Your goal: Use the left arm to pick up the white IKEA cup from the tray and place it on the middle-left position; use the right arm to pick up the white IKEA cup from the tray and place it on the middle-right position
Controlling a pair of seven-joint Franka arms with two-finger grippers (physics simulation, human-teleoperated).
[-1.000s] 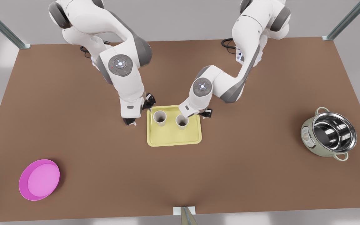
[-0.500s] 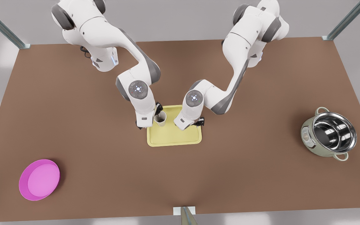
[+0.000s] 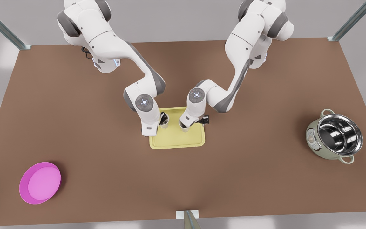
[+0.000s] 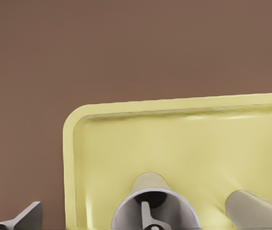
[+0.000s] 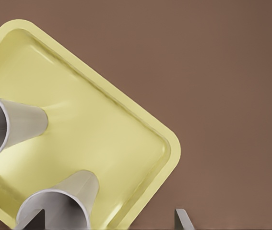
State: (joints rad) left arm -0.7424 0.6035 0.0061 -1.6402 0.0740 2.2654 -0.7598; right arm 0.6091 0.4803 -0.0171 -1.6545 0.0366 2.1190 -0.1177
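left wrist: cup (image 4: 156, 207) straddled by left hand (image 4: 90, 224).

A round pink plate (image 3: 40, 183) sits near the table's (image 3: 106, 178) front-left corner; a steel-lined pot (image 3: 335, 136) stands far right.

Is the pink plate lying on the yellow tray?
No, the pink plate lies on the bare table near a front corner, far from the tray.
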